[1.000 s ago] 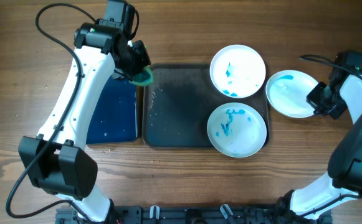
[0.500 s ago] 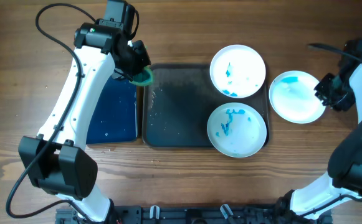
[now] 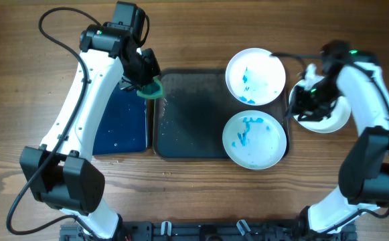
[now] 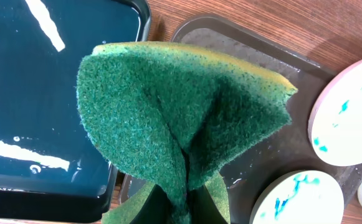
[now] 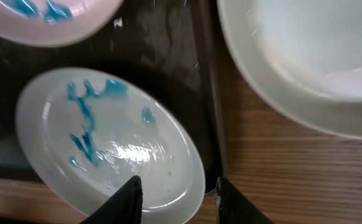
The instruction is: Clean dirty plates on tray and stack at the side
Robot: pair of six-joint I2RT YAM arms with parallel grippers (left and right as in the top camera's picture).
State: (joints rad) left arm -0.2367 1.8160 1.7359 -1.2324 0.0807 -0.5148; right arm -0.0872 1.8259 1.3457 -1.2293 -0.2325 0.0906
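The left tool [image 3: 148,84] is clamped on a folded green sponge [image 4: 181,124], hanging over the seam between the narrow dark blue tray [image 3: 120,124] and the large dark grey rectangular tray [image 3: 187,117]. On the big tray's right end lie two round white plates smeared with blue, the far plate [image 3: 256,75] and the near plate [image 3: 254,138]. The third white plate [image 3: 329,118], with a blue smear near its far edge, lies on the wooden tabletop [image 3: 194,194] just beside the tray. The right tool [image 5: 177,200] hovers by the tray's right rim, jaws apart, gripping nothing.
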